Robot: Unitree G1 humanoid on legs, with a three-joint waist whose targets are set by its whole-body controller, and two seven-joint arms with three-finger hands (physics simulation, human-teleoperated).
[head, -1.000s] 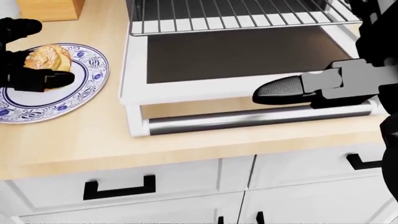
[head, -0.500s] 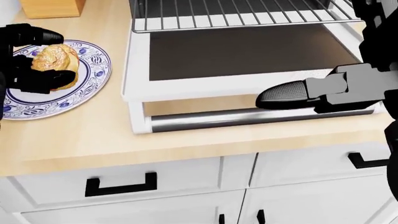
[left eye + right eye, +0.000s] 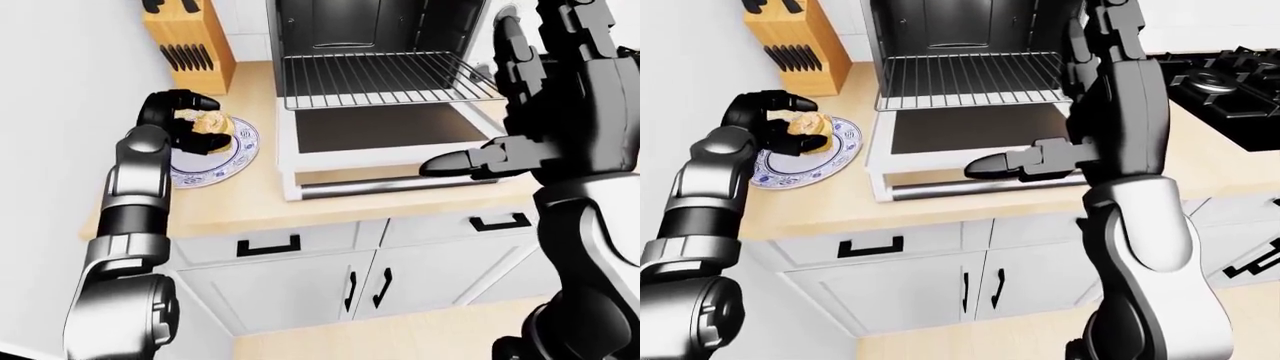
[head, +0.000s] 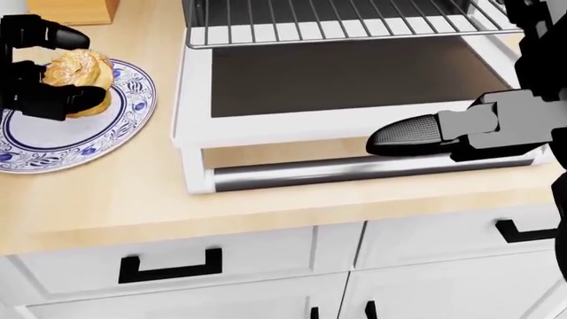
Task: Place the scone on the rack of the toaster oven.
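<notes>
A golden scone (image 4: 82, 74) sits at the upper edge of a blue-patterned white plate (image 4: 53, 143), at the head view's left. My left hand (image 4: 86, 68) is shut on it, one black finger (image 4: 53, 34) curled over its top and another under its lower side. The white toaster oven stands open, its door (image 4: 354, 80) folded down flat and its wire rack (image 4: 337, 26) slid out above the door. My right hand (image 4: 417, 133) hovers open over the door's near edge, just above the steel handle (image 4: 354, 169), holding nothing.
A wooden knife block (image 3: 185, 45) stands above the plate. A black stove (image 3: 1230, 82) lies right of the oven. White drawers with black handles (image 4: 168, 266) run under the counter's edge (image 4: 266, 222).
The view has shifted slightly. My left hand's fingers have closed tighter round the scone, which has edged toward the plate's upper rim. My right hand has stayed over the oven door.
</notes>
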